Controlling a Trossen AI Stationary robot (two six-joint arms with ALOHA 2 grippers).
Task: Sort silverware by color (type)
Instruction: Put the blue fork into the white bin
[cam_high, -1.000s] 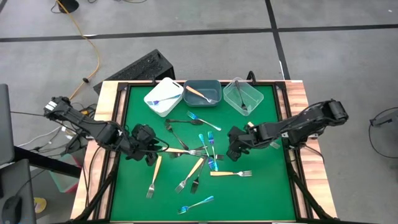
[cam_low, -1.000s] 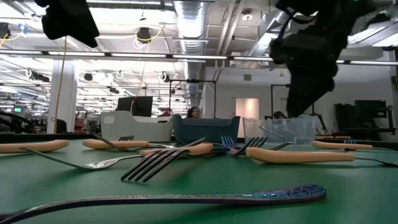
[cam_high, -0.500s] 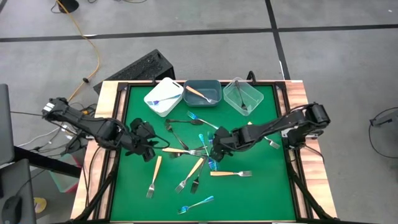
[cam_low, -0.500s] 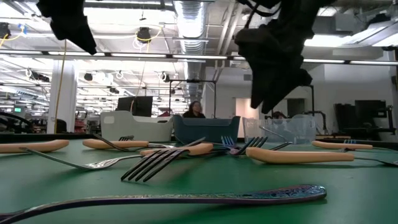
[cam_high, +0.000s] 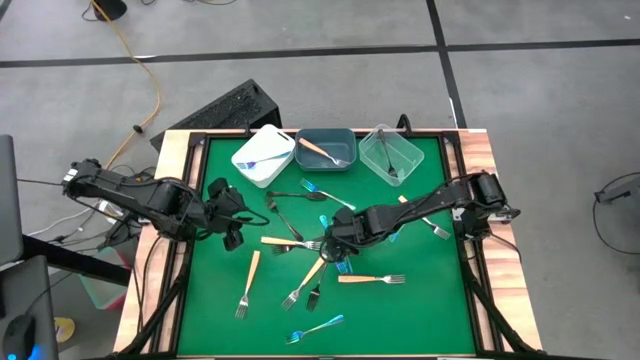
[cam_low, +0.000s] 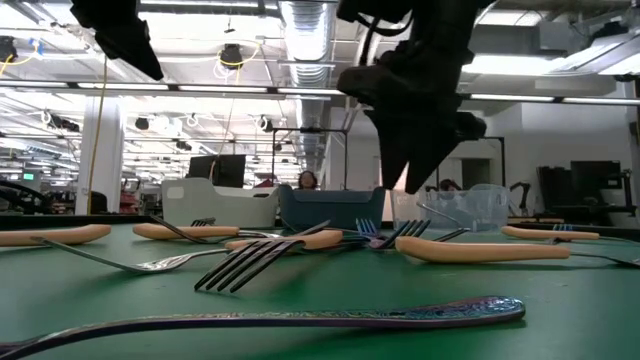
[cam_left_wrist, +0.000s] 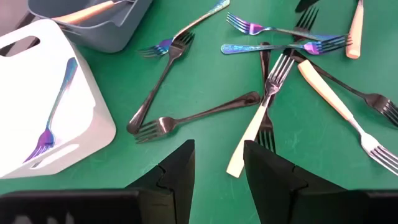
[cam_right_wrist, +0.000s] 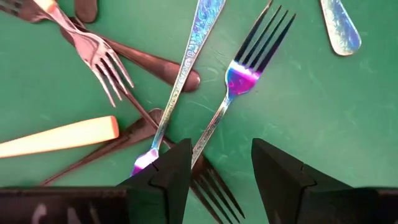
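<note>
Right gripper (cam_right_wrist: 214, 168) spread, empty, low over the forks (cam_high: 318, 245) heaped mid-mat. Iridescent blue fork (cam_right_wrist: 233, 99) between its fingers, long axis in line with them, tines pointing away. Left gripper (cam_left_wrist: 217, 165) spread, empty, beside white bin (cam_left_wrist: 43, 106).

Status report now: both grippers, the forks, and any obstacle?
Right gripper open over iridescent fork. Left gripper open, empty. Forks crossed underneath, crowding it.

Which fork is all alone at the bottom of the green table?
Start at the green table and go to its near edge, opposite the three bins. One shiny blue fork lies there slanted, apart from the pile; no fork touches it.
</note>
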